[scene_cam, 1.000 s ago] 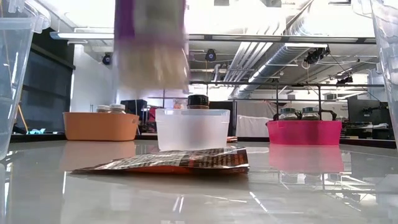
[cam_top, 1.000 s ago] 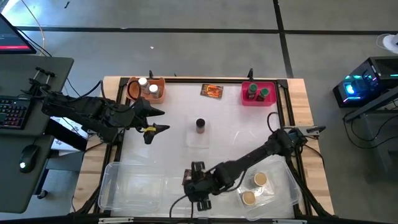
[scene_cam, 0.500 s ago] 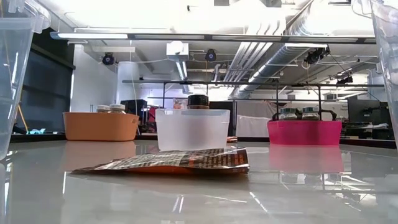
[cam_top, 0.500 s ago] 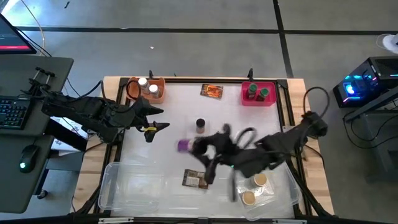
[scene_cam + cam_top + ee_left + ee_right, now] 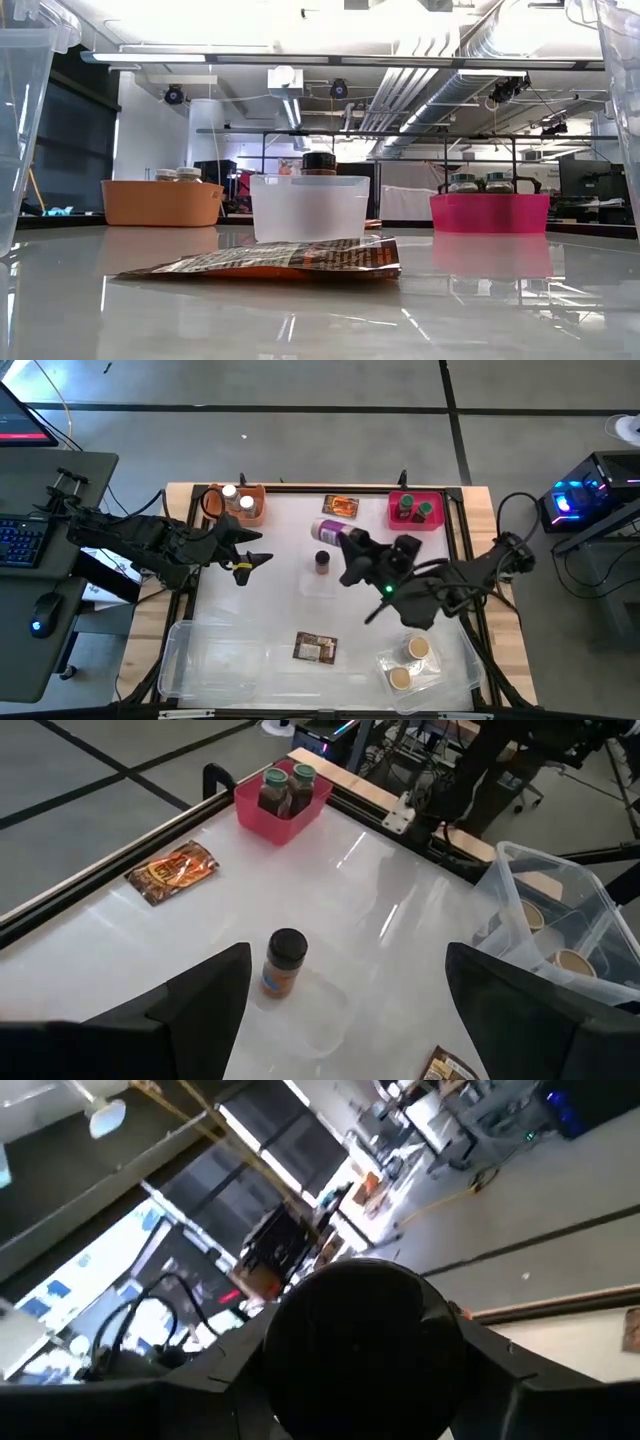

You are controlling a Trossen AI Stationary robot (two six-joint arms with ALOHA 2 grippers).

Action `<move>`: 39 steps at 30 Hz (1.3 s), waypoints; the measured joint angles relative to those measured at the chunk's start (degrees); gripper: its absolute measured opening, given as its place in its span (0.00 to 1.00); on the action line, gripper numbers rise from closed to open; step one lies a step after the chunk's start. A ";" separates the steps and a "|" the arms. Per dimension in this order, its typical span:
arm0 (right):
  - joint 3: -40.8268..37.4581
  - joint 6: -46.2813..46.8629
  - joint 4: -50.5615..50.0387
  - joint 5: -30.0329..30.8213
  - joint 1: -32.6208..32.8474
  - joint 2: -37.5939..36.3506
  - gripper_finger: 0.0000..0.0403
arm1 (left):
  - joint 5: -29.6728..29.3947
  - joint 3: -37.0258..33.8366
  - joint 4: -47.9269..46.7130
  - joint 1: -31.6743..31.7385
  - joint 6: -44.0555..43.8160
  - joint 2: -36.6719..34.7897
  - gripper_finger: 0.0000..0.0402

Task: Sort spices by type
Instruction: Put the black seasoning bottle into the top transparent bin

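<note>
Broadly, the worktop [image 5: 270, 600] carries two big clear trays along its near edge. The right tray [image 5: 468, 660] holds two tan-lidded jars [image 5: 417, 649]. At the far edge, an orange bin [image 5: 262, 510] has two white-lidded jars [image 5: 237, 497], and a pink bin [image 5: 392, 512] has two green-lidded jars [image 5: 413, 509].

One flat packet [image 5: 340, 506] lies between the bins and a second packet [image 5: 315, 648] lies near the trays. Both look thin, limp and crinkly, so they would be best pinched at an edge, since a flat-lying foil gives little to grip.

A black-lidded jar [image 5: 322, 562] stands upright at the centre, seemingly in a small clear tub [image 5: 309, 207].

The right claw [image 5: 342, 542] is clenched around a purple-ended jar [image 5: 326, 531]. It carries the jar on its side above the worktop, between the far packet and the black-lidded jar. The jar looks rigid, light and smooth-walled. A round body like that can twist or slip in two fingers, so I judge a firm grip across the middle to be safest.

The left claw [image 5: 262, 550] waits at the worktop's left side with its fingers [image 5: 200, 1005] spread and nothing in them.
</note>
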 joint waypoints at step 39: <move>-2.82 -43.21 -30.52 -64.90 -18.34 1.30 0.51 | -11.93 0.00 -4.79 0.00 -12.94 0.84 0.80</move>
